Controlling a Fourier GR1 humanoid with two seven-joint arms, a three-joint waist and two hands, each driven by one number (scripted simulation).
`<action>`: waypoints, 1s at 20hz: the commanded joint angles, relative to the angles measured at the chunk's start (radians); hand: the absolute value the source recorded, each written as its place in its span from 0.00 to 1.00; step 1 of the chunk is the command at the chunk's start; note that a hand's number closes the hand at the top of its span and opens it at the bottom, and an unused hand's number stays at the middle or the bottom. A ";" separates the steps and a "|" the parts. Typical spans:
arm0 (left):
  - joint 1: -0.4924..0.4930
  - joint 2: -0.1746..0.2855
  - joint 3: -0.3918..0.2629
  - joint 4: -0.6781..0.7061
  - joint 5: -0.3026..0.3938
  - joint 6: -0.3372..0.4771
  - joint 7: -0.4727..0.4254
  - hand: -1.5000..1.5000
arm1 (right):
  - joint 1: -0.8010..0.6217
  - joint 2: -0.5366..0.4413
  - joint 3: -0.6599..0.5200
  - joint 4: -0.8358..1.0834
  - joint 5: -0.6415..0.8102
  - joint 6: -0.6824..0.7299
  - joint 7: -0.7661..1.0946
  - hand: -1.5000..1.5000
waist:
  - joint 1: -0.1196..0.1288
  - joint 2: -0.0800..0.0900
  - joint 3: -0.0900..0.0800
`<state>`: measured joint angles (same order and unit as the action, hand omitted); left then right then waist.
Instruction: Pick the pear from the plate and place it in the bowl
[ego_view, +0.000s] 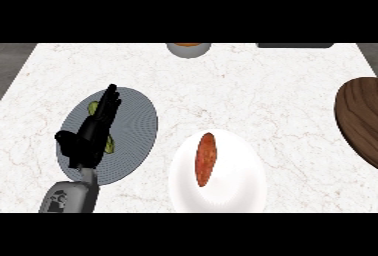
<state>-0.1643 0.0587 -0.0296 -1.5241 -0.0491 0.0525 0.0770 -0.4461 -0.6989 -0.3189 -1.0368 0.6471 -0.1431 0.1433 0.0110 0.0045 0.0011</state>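
We see the pear (94, 107) on the grey plate (140, 120), at the left of the counter (244, 85). Only small yellow-green bits of it peek out. Our left hand (88, 137) is over it, fingers straight and apart, not curled round it yet. So we think this is the grabbing step. Next the fingers need to close round the pear, lift it, and carry it right to the white bowl (236, 190) just beside the plate. The bowl has a long orange thing (207, 159) in it.
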 joint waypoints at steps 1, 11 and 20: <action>0.019 -0.005 -0.016 -0.053 -0.011 0.010 0.040 0.50 | -0.017 0.022 -0.060 0.145 -0.086 0.031 -0.067 1.00 | 0.003 -0.002 0.000; 0.030 -0.005 0.003 -0.033 0.001 0.000 0.003 0.50 | -0.043 -0.009 -0.164 0.324 -0.262 0.169 -0.397 0.00 | -0.005 -0.003 0.000; 0.010 -0.025 -0.015 0.000 -0.022 0.012 0.003 0.50 | -0.044 -0.025 -0.310 0.264 -0.428 0.139 -0.442 0.00 | -0.016 -0.005 -0.001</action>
<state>-0.1502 0.0462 -0.0393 -1.5515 -0.0653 0.0610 0.1002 -0.5124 -0.7091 -0.5684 -0.7530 0.2964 -0.0290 -0.2771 0.0015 0.0003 0.0003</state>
